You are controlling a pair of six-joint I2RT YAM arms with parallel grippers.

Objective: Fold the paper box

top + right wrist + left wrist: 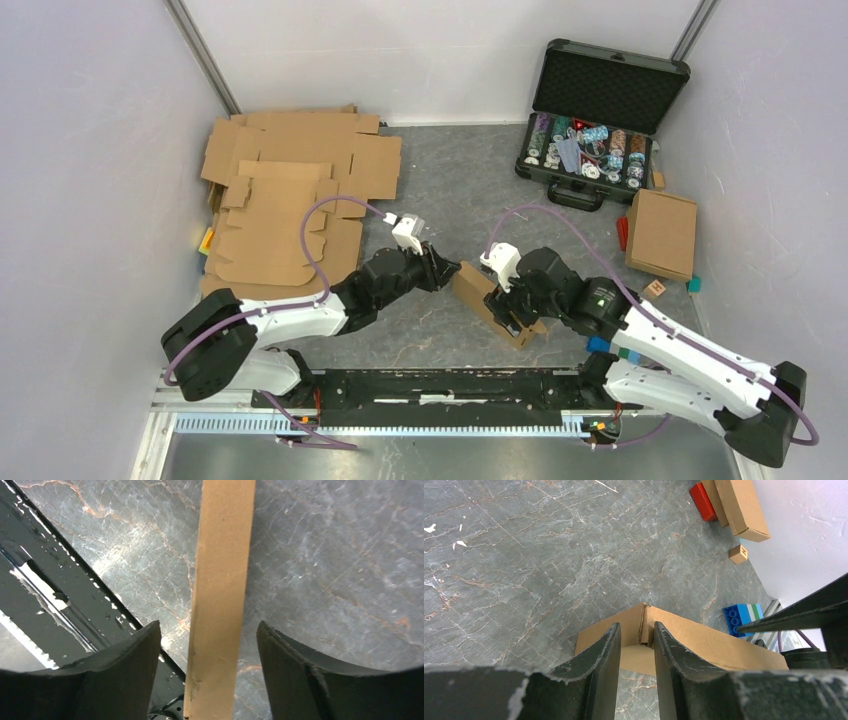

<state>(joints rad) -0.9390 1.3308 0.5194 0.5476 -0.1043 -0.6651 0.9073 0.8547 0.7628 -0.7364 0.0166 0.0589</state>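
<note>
The paper box [490,295] is a brown cardboard box, partly folded, lying on the grey table between the two arms. My left gripper [447,268] is at its left end. In the left wrist view that gripper [636,625] is slightly open at the upright corner seam of the box [704,640], one finger [599,652] on each side. My right gripper [510,310] is over the box's near end. The right wrist view shows it [208,625] open, with a narrow cardboard wall [222,580] standing between the fingers and a gap on both sides.
A stack of flat cardboard blanks [290,190] lies at the back left. An open black case [595,130] of chips stands at the back right, with a folded box [662,232], a red block [622,232] and a small cardboard cube [738,554] nearby. A blue brick [741,617] lies by the black rail [440,385].
</note>
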